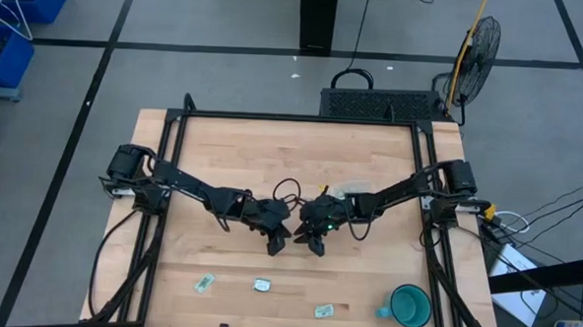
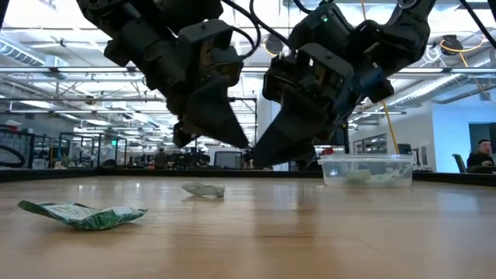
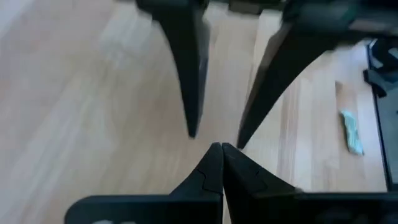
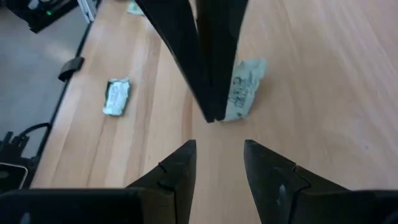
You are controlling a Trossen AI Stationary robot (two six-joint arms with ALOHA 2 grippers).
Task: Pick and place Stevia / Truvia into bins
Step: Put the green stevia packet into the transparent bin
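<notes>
The wooden table (image 1: 292, 154) had its widest bare stretch on the far half, with black frame rails (image 1: 167, 158) running down both sides. Both arms met over its middle. The left gripper (image 1: 276, 244) hung with its fingertips pressed together and nothing between them. Just beside it, tip to tip, the right gripper (image 1: 315, 245) stood with a clear gap between its fingers, also empty.

The clear tub (image 2: 364, 160) sat behind the right arm, with pale sachets inside. The teal mug (image 1: 409, 305) stood near the front right corner.

Three loose sachets lay along the front edge, well apart. The left sachet (image 1: 203, 283) lay diagonally, the middle sachet (image 1: 262, 284) looked crumpled and almost square, and the right sachet (image 1: 325, 310) lay lengthwise along the edge.
</notes>
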